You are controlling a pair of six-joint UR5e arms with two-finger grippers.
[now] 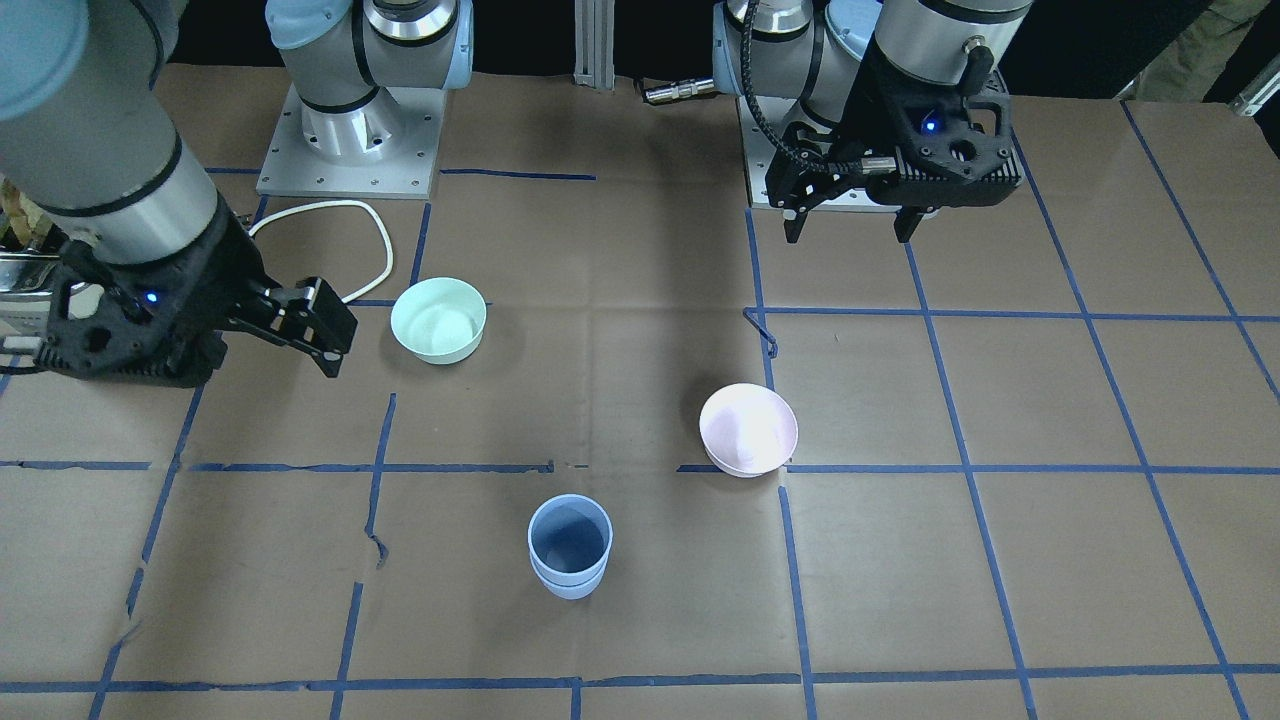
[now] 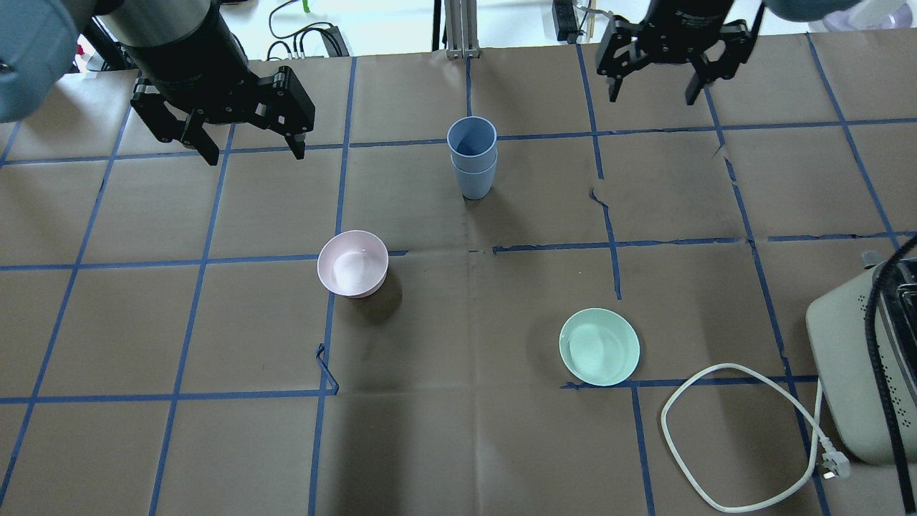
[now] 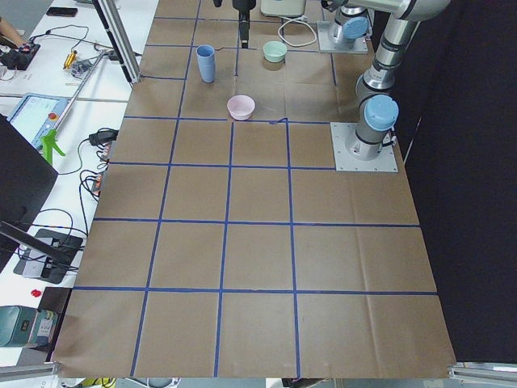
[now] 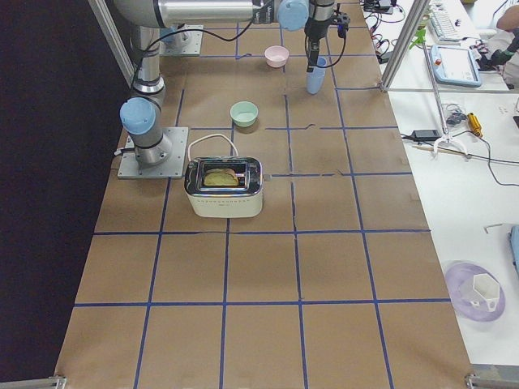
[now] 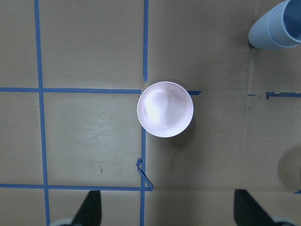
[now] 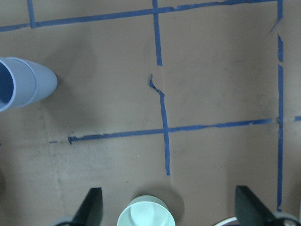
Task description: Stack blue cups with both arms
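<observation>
Blue cups (image 2: 472, 158) sat nested, one inside the other, upright on the table (image 2: 458, 444) near its far middle, so stacking looked done. Left gripper (image 2: 256, 156) and right gripper (image 2: 653, 98) hung open and empty, well apart either side, probably to avoid bumping them.

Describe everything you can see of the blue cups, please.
The blue cups are two pale periwinkle tumblers, matte like plastic, with no handles, each tapering to a rounded base. One sits nested inside the other, its rim standing clear above the lower cup's rim. The stack stands upright with its mouth open upward, and the inside looks empty. It rests on the brown paper covering the table, and nothing else touches it.
</observation>
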